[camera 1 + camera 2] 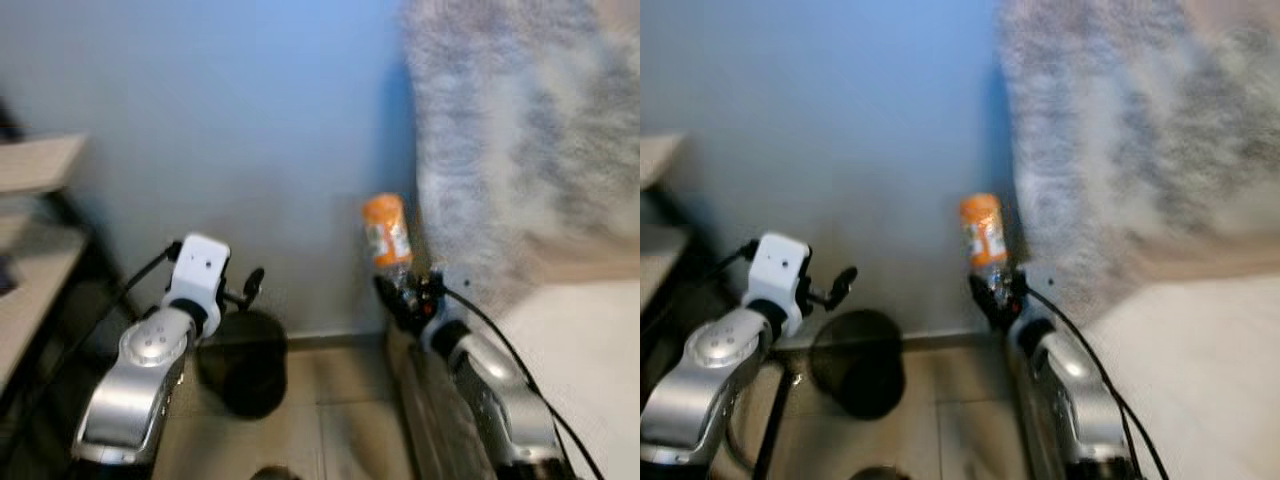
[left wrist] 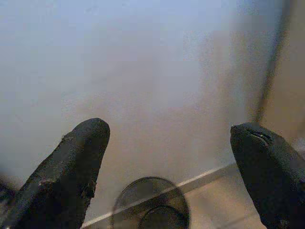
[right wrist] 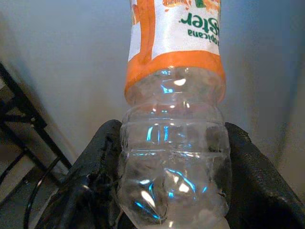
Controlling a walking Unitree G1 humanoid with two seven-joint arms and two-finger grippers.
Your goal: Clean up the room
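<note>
Nearest the camera: two silver arms, both raised toward a pale blue-grey wall (image 1: 250, 120). Right hand (image 3: 174, 157) holds a plastic bottle (image 3: 174, 119); both black fingers press against the clear ribbed end of it, one on each side. Bottle long axis is near upright, slightly tilted; the orange-labelled end points up, away from the hand. Bottle body is clear, with an orange-and-white printed label; looks empty as far as can be told. Bottle sits in the air in front of the wall, just beside a grey-and-white patterned cloth (image 1: 520, 140) hanging on the robot's right. Left hand (image 2: 169, 162) is spread wide, fingers (image 2: 71, 171) well apart, touching nothing. Below and beyond it, a dark round bin (image 1: 240, 365) stands on the tiled floor (image 1: 340, 420) against the wall. Shelving (image 1: 30, 200) at far left, blurred.
</note>
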